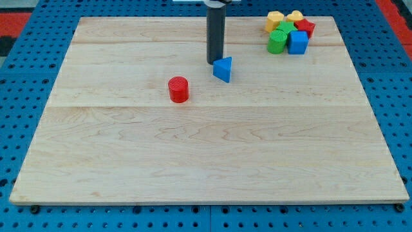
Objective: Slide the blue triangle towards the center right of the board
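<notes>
While my tip point(214, 61) stands on the desk point(193, 161), it is just beside the blue triangle point(223, 69), at its far-left corner; I cannot tell if they touch. My end effector is only a plain rod, so it holds nothing. This triangle lies a little far of the centre. To its left and slightly nearer is the red cylinder point(178, 89). At the far right, yellow, green, red and blue blocks point(288, 31) are crowded together.
</notes>
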